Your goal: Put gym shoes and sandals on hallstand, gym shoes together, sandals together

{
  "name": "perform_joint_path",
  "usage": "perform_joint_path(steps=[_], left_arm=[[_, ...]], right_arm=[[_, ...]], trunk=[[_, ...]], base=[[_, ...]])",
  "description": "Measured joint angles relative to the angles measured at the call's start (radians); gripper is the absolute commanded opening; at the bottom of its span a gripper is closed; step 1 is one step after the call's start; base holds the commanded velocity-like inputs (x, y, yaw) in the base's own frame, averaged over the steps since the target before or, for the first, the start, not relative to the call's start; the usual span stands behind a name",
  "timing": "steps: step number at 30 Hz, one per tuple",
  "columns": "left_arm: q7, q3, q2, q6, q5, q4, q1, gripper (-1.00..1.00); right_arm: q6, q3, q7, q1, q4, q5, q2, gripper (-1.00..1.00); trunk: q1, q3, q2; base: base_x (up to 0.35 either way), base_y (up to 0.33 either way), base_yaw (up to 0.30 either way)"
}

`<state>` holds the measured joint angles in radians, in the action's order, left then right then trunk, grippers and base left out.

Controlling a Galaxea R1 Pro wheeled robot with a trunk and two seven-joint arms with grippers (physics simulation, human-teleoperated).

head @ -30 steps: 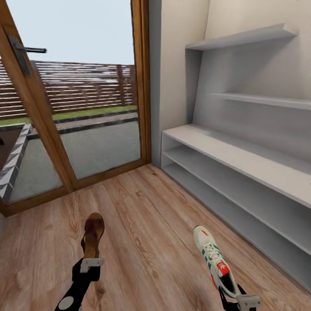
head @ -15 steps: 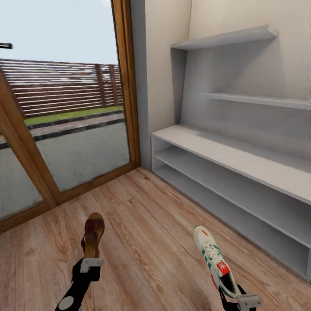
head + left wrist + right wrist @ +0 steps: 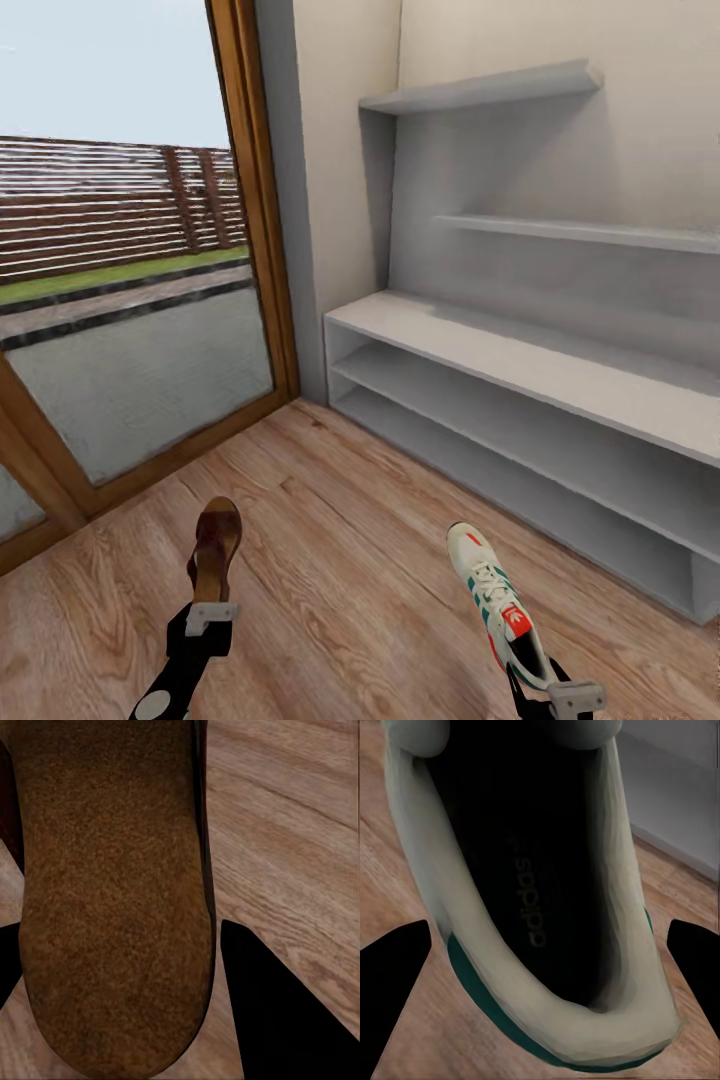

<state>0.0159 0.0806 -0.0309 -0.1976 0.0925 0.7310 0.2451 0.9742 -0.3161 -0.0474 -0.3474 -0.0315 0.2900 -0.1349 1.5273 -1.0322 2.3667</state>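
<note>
My left claw (image 3: 212,612) gripped the suede-soled brown sandal (image 3: 215,548), my right claw (image 3: 560,692) the white leather gym shoe (image 3: 497,603), both above the wood-grain floor (image 3: 340,560) near the pale-grey hallstand's (image 3: 520,400) front edge.

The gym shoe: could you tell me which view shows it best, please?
The head view: the whole gym shoe shows there, laces and green stripes, held by the right hand. The right wrist view gives just its dark inside and heel rim.

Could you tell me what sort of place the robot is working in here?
Most likely a home entrance corridor. A low pale-grey shoe rack with stepped wall shelves stands along one wall, a wood-framed glass door looks onto a fenced yard, and the floor is brown wood-grain planks.
</note>
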Motion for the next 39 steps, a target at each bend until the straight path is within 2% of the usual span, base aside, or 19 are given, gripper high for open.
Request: perform_joint_path(steps=[27, 39], left_arm=[[0.000, 0.000, -0.001, -0.001, 0.001, -0.010, 0.000, -1.00], [0.000, 0.001, 0.000, 0.000, 0.001, -0.010, 0.000, -1.00]], right_arm=[[0.001, -0.001, -0.001, 0.000, 0.000, 0.000, 0.000, -1.00], [0.000, -0.001, -0.001, 0.000, 0.000, 0.000, 0.001, -1.00]], trunk=[[0.000, 0.000, 0.000], [0.000, 0.000, 0.000]], base=[[0.007, 0.017, -0.268], [0.165, 0.227, -0.269]])
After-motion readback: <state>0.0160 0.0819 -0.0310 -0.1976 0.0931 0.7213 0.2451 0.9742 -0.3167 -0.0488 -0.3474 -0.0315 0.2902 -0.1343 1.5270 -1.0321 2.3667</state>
